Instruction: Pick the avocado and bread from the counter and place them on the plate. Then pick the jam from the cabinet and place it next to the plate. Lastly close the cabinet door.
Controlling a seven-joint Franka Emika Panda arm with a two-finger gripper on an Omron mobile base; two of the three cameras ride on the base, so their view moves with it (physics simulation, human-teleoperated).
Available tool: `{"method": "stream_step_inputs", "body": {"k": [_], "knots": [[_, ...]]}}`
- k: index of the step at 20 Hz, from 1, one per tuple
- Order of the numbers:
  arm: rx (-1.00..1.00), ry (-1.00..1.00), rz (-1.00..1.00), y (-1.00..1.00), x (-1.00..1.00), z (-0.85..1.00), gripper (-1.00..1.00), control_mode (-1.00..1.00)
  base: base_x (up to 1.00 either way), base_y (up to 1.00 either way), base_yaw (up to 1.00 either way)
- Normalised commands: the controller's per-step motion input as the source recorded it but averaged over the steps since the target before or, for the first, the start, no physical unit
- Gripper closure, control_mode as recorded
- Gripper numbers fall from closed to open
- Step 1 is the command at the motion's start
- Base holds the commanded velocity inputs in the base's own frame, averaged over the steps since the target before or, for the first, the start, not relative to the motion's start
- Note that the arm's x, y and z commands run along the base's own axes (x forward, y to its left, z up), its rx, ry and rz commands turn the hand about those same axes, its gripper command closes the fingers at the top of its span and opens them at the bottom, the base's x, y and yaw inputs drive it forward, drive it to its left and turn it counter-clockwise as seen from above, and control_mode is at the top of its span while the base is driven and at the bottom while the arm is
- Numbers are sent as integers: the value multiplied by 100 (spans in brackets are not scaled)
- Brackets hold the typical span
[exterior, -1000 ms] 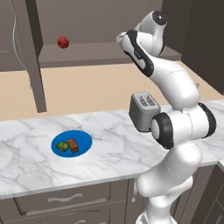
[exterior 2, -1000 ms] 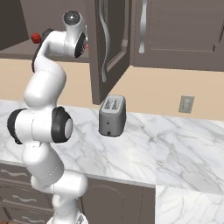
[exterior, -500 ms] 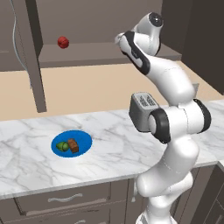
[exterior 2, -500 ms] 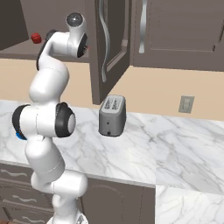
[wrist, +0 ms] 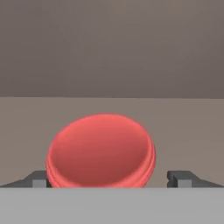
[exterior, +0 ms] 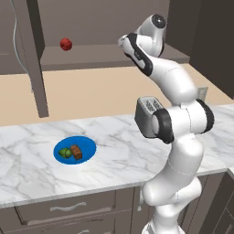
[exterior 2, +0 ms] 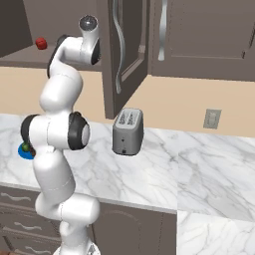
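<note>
Avocado [exterior: 66, 153] and bread [exterior: 76, 151] lie on the plate [exterior: 87, 145]; gripper [wrist: 107, 179] spread wide around the shelved jam [wrist: 101, 151]

At lower left of the left base view, the bright blue plate [exterior: 87, 145] carries the dark green avocado [exterior: 67, 153] and brown bread [exterior: 76, 152] on the white, grey-veined worktop [exterior: 114, 141]. The red jam [exterior: 66, 44] sits hidden behind the arm in the dark grey-brown cabinet [exterior: 109, 57]; the hand view shows its red lid. At the centre of the right base view are the dark door [exterior 2: 122, 50] with its silver handle [exterior 2: 117, 47] and a grey toaster [exterior 2: 128, 132].
</note>
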Motion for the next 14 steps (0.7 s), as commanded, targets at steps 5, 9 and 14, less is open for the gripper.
{"method": "stream_step_inputs", "body": {"k": [5,9,14], "knots": [[-3,2,0,0,34,-14,-100,-100,0,0,0],[-3,3,0,0,27,-4,100,-100,0,0,0],[0,1,0,0,0,0,100,-100,0,0,0]]}}
